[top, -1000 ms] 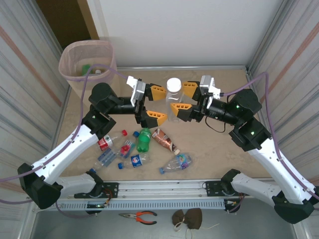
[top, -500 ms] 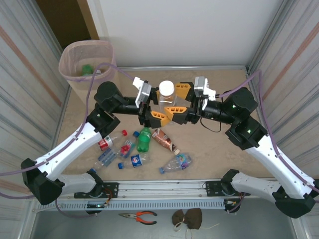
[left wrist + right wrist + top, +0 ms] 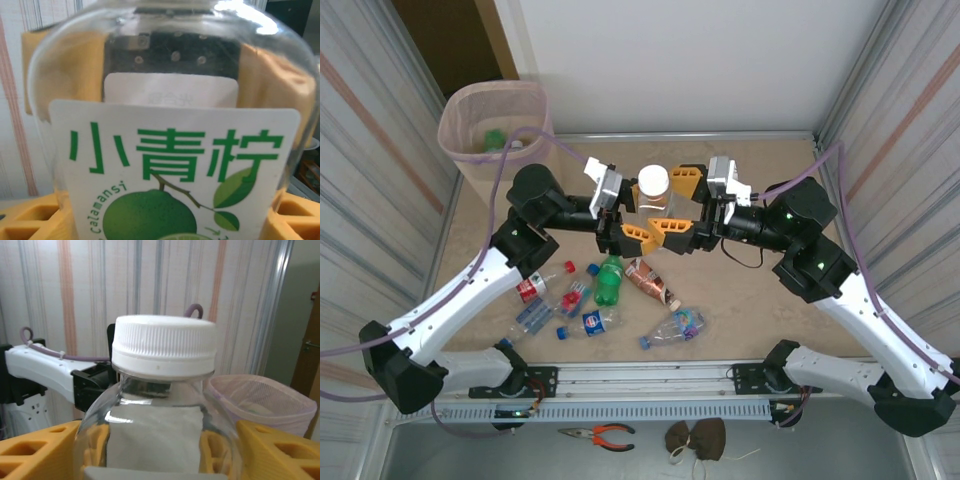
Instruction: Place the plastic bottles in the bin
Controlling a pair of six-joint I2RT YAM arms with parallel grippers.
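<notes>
**Desk:** At the middle of the table (image 3: 750, 300), well apart from the pink bin (image 3: 447, 118) in the far left corner, why are there two arms on one item?

**Reporter:** Likely a hand-over toward the bin's side. The left gripper (image 3: 639, 211) and right gripper (image 3: 678, 204) both straddle the upright bottle (image 3: 654, 182). Which pair bears it, and which stands slack, cannot be told. It is clear plastic, with a white ribbed cap (image 3: 164, 346) and a green calamansi label (image 3: 170, 180). Other bottles (image 3: 605, 295) lie nearer the bases.

Overhead view of a tan table (image 3: 750, 300); two robot arms meet at centre, the left gripper (image 3: 640, 210) and right gripper (image 3: 677, 204) bracketing an upright clear bottle (image 3: 653, 195) with a white cap; several loose bottles (image 3: 609, 283) lie nearer the bases; a pink bin (image 3: 458, 110) stands far left.
</notes>
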